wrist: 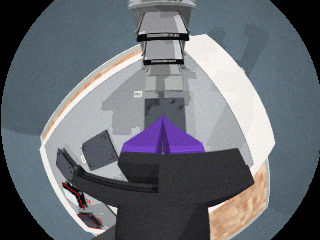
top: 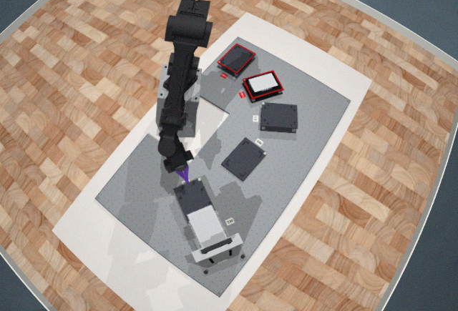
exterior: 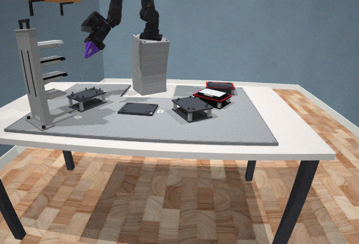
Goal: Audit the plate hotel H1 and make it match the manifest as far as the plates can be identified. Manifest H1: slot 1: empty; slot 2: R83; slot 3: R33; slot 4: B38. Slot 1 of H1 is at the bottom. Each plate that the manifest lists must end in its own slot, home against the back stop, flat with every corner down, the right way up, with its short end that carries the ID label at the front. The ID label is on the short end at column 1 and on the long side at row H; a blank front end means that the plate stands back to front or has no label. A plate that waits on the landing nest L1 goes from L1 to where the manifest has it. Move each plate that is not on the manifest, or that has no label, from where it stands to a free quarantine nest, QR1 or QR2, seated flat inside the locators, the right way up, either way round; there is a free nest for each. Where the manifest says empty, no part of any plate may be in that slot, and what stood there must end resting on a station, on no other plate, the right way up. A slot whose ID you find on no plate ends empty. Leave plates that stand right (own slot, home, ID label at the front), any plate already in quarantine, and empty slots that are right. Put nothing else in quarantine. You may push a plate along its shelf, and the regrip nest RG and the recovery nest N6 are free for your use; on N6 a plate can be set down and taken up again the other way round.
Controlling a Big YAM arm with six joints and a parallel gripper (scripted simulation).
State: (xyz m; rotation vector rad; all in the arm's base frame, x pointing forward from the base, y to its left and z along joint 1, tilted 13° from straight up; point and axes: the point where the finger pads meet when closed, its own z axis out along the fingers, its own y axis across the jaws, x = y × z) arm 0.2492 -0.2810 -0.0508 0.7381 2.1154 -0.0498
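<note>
The plate hotel H1 [exterior: 31, 73] stands at the left end of the grey deck, and it also shows in the overhead view [top: 212, 235]. Its top shelf holds a white plate [exterior: 49, 42]. The two shelves below each hold a dark plate [exterior: 52, 59] [exterior: 54, 75]. The bottom shelf [exterior: 55, 92] looks empty. No ID labels can be read. My gripper [exterior: 90, 50] is shut and empty. It hangs in the air in front of the hotel's open side, level with the upper shelves, and points at the hotel [wrist: 162, 23] in the wrist view.
A raised empty nest [exterior: 86, 96] stands under the gripper, in front of the hotel. A flat nest [exterior: 138, 108] and another raised empty nest [exterior: 192, 105] lie mid-deck. Of two red-rimmed quarantine nests, one [exterior: 212, 93] holds a white plate and the other [exterior: 220, 84] looks empty. The arm's pedestal [exterior: 150, 64] is behind.
</note>
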